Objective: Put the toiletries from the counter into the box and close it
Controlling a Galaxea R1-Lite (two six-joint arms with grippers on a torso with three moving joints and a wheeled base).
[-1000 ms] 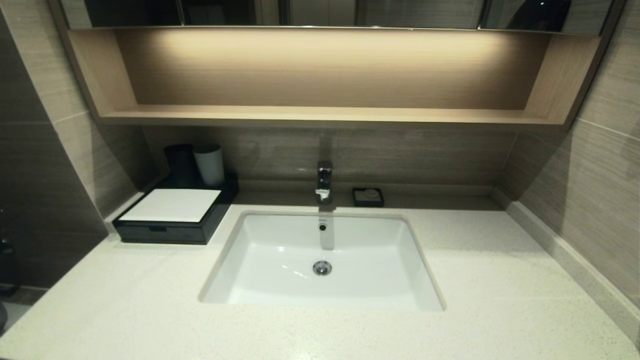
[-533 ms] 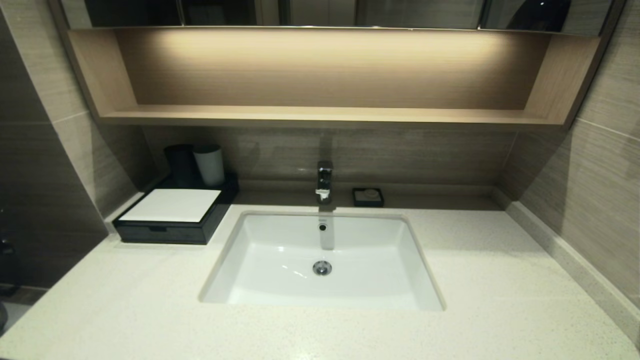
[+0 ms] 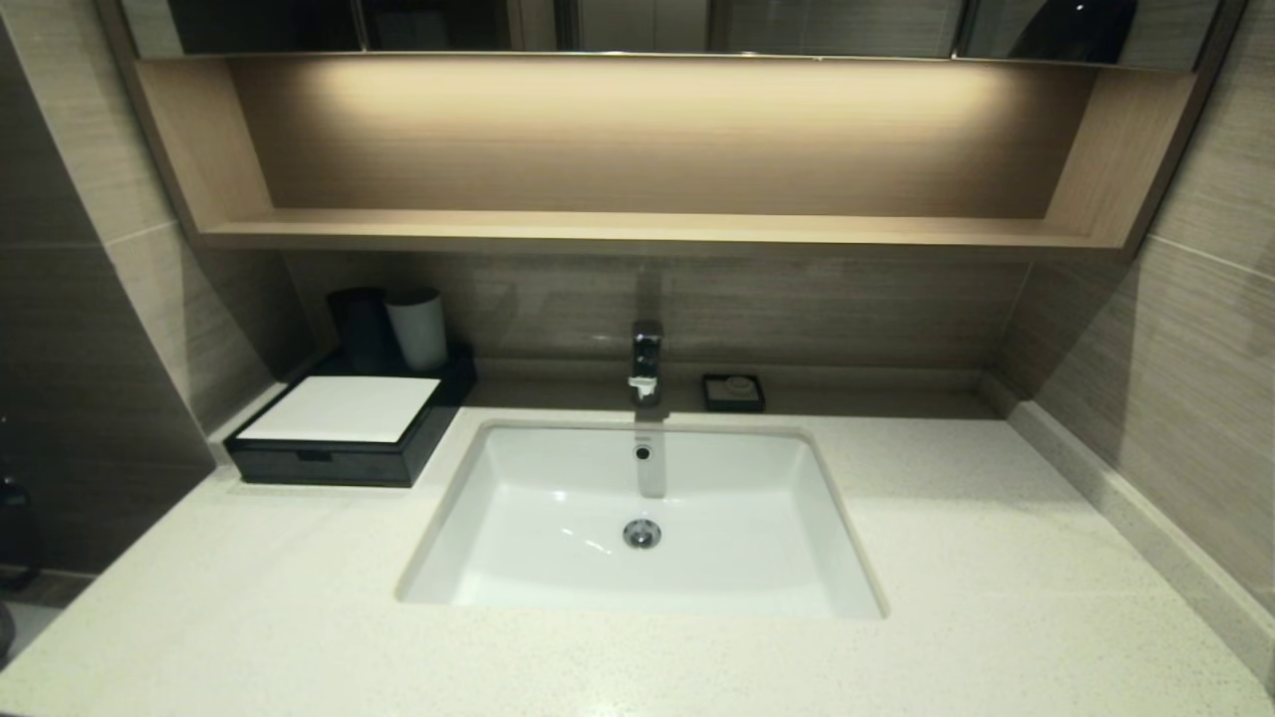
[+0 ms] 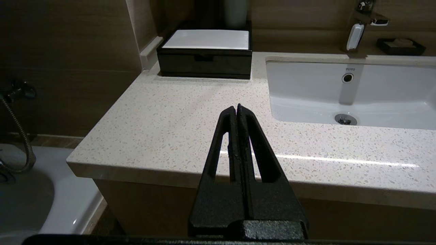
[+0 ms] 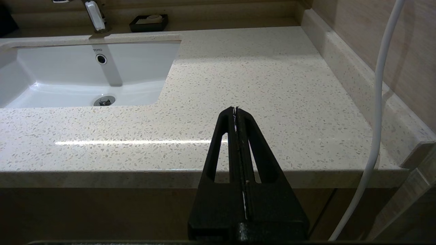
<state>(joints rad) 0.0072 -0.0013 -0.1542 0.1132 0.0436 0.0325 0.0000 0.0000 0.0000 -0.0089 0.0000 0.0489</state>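
Note:
The black box [image 3: 339,438] with a white top panel stands at the counter's [image 3: 249,617] far left, its front drawer shut; it also shows in the left wrist view [image 4: 206,54]. No toiletry sachets or packet show on the counter in any view. My left gripper [image 4: 236,107] is shut and empty, held before the counter's front edge left of the basin [image 4: 357,92]. My right gripper [image 5: 235,109] is shut and empty, before the front edge on the right part of the counter [image 5: 272,85]. Neither gripper shows in the head view.
A black cup [image 3: 359,324] and a white cup [image 3: 418,327] stand behind the box. The white basin [image 3: 642,518] sits mid-counter under a chrome tap [image 3: 646,360]. A small black dish [image 3: 733,391] is beside the tap. A white cable [image 5: 378,102] hangs at the right.

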